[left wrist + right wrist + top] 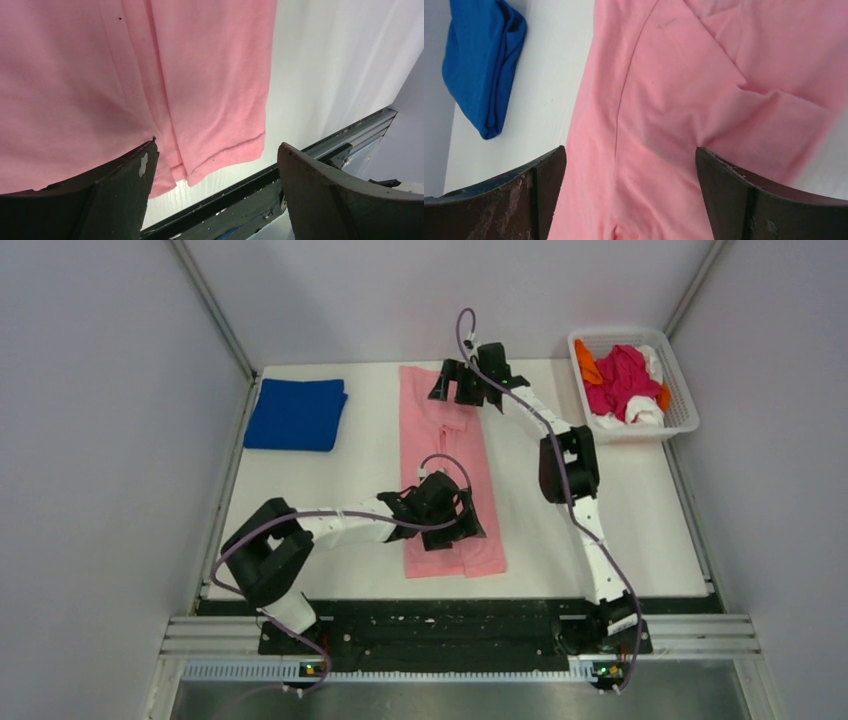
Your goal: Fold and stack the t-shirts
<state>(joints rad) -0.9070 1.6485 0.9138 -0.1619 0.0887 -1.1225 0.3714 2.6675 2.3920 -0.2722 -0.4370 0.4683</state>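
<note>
Pink t-shirt (448, 440) under left end effector (216, 152) and right end effector (631, 152); both apart.

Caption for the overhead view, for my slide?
Open left gripper and right gripper above a long folded pink shirt; folded blue shirt at left, basket of crumpled shirts at right.

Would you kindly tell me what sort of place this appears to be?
Most likely a robotics test cell, not a home: grey walls box in a white table, robot arms are bolted to a rail at its edge, and a basket of shirts sits near a laid-out pink shirt.
</note>
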